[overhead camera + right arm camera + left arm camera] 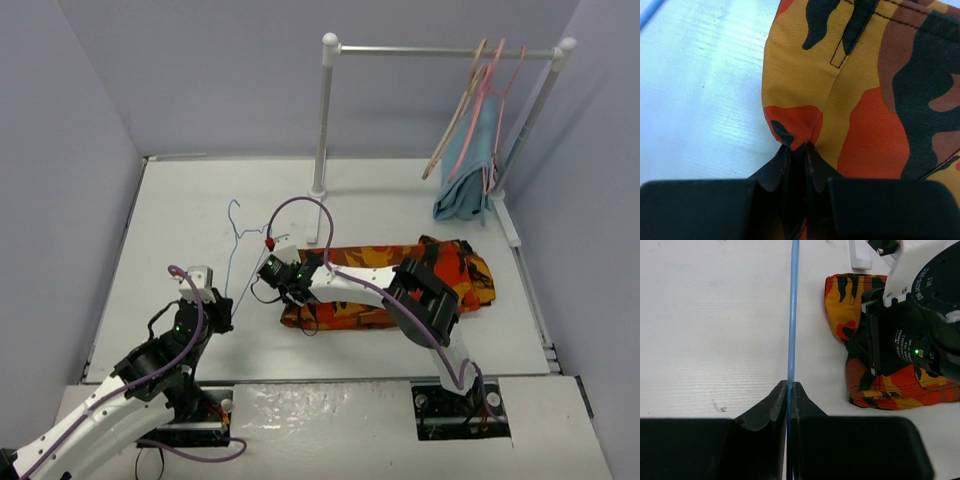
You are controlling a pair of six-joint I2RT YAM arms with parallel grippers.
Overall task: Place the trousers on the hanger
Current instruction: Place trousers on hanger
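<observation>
Clamped tight between the left fingers (774,405): the hanger (792,315), thin blue wire running straight ahead from the tips over the white bench (710,330). Ahead and right of those tips, well clear of the wire, the trousers (837,300), lying flat and partly hidden under the right arm's black wrist (900,345). Closed as well, the right fingers (777,167), nipping the trousers' rounded edge, with camouflage fabric spreading ahead and rightward. Left of these tips, bare bench. Far beyond both pairs of fingers, a rail (440,51) carrying a teal cloth (470,170).
</observation>
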